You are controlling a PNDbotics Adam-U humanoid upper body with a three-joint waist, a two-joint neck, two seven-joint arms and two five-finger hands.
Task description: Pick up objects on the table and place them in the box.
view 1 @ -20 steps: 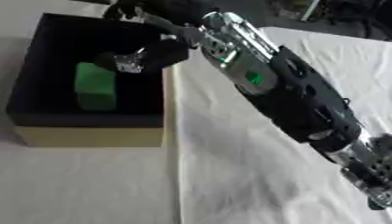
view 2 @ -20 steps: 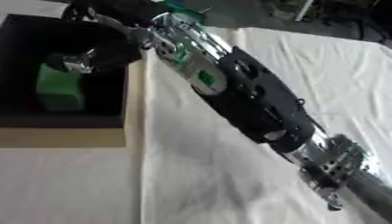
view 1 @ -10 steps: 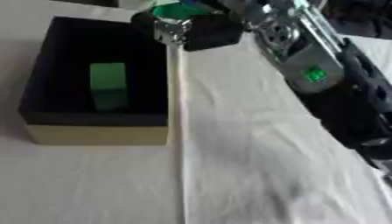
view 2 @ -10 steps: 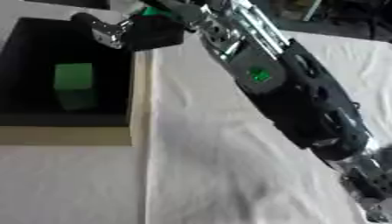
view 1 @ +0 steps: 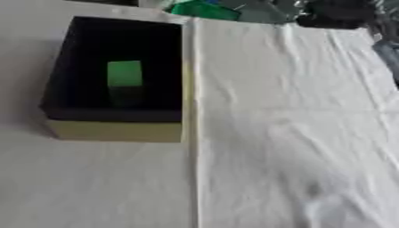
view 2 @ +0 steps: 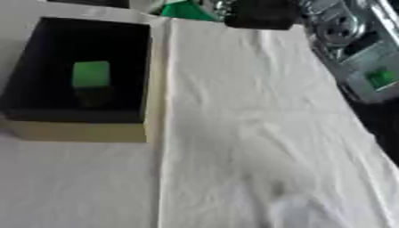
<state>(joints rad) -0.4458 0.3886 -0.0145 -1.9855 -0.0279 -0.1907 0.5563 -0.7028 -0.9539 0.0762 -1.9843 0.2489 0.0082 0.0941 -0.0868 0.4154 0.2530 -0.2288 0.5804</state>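
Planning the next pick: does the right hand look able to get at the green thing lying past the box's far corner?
Probably yes: the right hand is to the right of the green thing beyond the white cloth, with nothing between them. Its fingers are too blurred to judge.

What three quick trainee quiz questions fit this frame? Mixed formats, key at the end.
1. True or false: the green block lies inside the black box.
2. Multiple choice: where does the robot's right arm show in the right eye view? A) lower left corner B) upper right, over the white cloth C) inside the box
3. Fill in: beyond the far edge of the cloth, near the top of the picture, lies another object whose colour is ____.

Key: 1 true; 2 B; 3 green.
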